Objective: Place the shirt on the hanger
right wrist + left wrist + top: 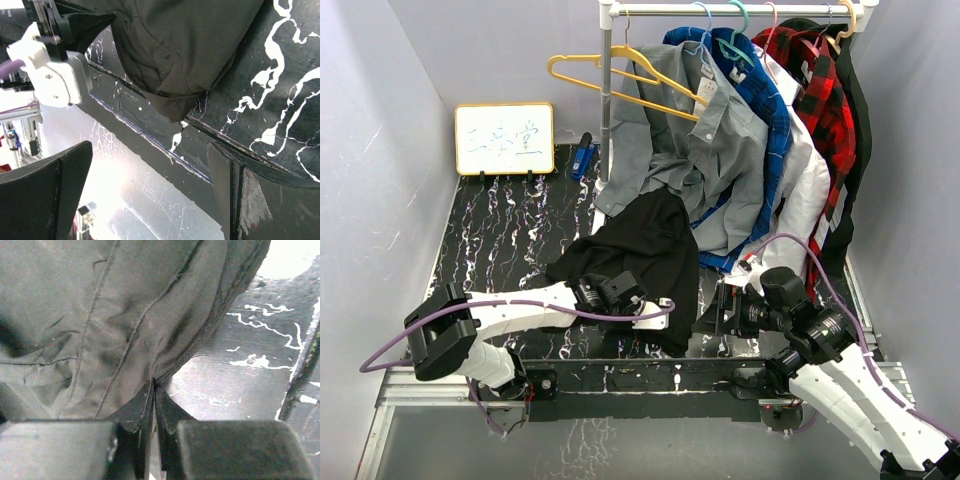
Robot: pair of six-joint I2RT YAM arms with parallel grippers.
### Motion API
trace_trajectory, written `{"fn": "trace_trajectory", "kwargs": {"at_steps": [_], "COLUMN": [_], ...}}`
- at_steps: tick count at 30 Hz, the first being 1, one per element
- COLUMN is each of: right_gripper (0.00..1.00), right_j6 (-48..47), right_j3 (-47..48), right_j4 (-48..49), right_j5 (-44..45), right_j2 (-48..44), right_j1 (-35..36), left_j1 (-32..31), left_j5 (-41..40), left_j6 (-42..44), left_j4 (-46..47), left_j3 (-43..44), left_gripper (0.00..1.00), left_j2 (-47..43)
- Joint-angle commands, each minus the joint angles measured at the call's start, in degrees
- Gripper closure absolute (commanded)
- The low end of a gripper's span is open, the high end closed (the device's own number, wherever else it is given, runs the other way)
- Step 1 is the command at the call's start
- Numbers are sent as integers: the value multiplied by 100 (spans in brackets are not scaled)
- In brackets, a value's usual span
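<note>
Over the dark surface (510, 225) our left fingers (134, 415) pinch the shirt (650, 240) edge; our right fingers (40, 195) stand wide, empty.

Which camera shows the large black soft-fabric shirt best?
The top external view: most of the large black soft-fabric shirt shows there. The left wrist view shows only a close-up fold; the right wrist view, one hem corner.
</note>
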Motion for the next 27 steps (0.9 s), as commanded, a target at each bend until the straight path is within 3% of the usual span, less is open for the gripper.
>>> {"fn": "trace_trajectory", "kwargs": {"at_steps": [1, 16, 22, 27], "right_gripper": [2, 2, 2, 2], "right_j6": [-95, -745, -1133, -908], "right_j3": [-94, -106, 239, -5], "right_j4": [545, 911, 672, 710], "right_j5": [-421, -1055, -636, -291], "right_j2": [124, 636, 1002, 717], "right_j1": [25, 151, 441, 461], "left_j1": [-33, -24, 169, 458], "left_j5": [-383, -1000, -1093, -964], "left_j6": [149, 1389, 1999, 2289], "left_j4": [168, 274, 661, 744], "left_j3": [0, 1044, 1447, 1854], "left_gripper": [100, 100, 100, 100], "left_j2": [1, 645, 1219, 1632]}}
